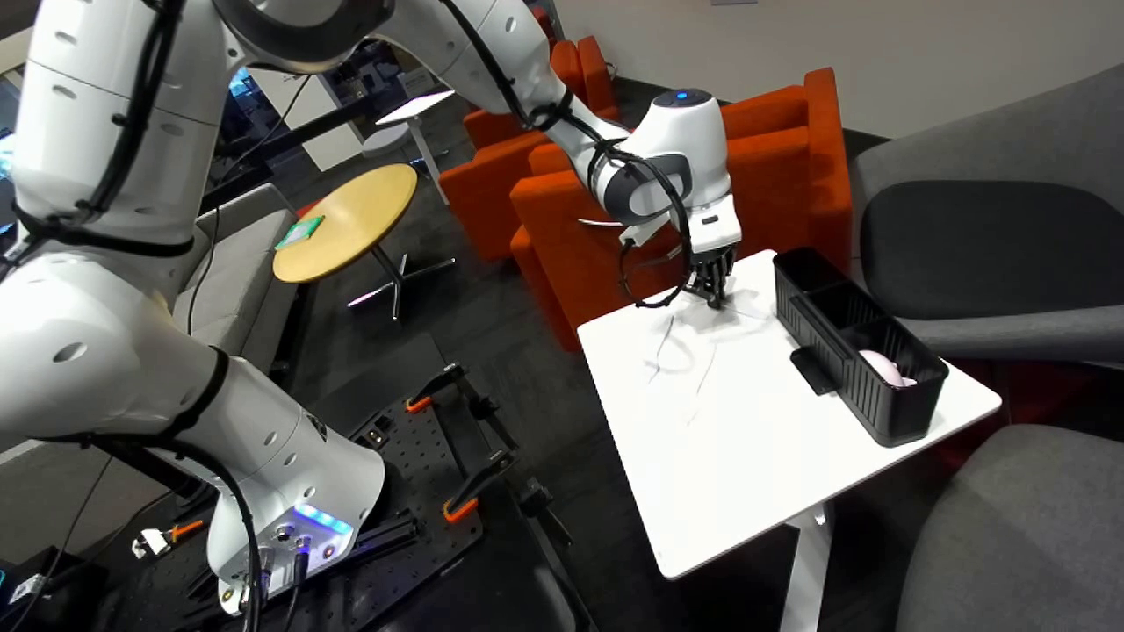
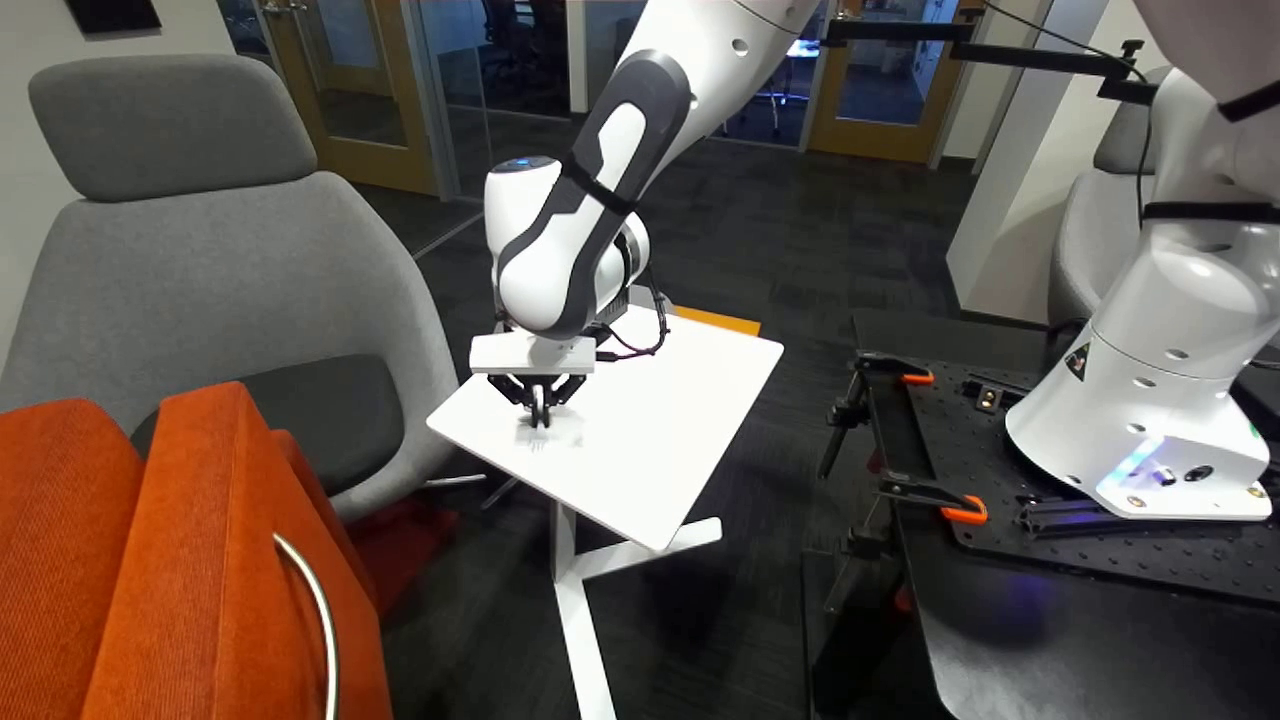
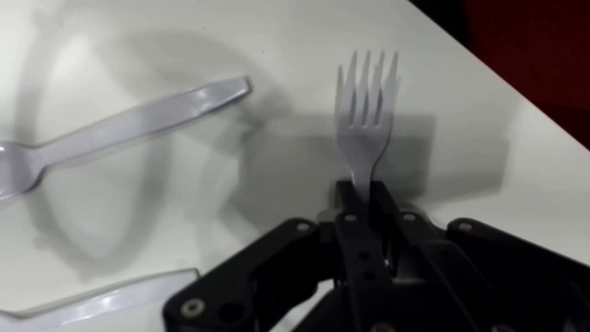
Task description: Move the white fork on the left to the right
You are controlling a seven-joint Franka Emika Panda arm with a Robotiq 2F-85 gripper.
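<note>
White fork point(image 3: 364, 133) is pinched in the gripper point(image 3: 362, 191) near the edge of the white table point(image 1: 746, 474). On it, an exterior view shows a pale thing point(image 1: 882, 367) in a black box point(image 1: 878, 404), the wrist view another utensil point(image 3: 138, 122).

White-and-grey jointed robot arm point(image 1: 189, 96): bent, forearm point(image 1: 518, 61) sloping toward four o'clock in an exterior view. Flared white base point(image 1: 281, 470), blue light strip point(image 1: 323, 518): at eight o'clock there. Bulbous white wrist point(image 1: 680, 132), blue-lit cap point(image 1: 683, 97). Black two-fingered gripper point(image 2: 540, 418): pointing to six o'clock in both exterior views, jaws in a narrow grip; fingertips point(image 3: 345, 193) toward twelve in the wrist view.
</note>
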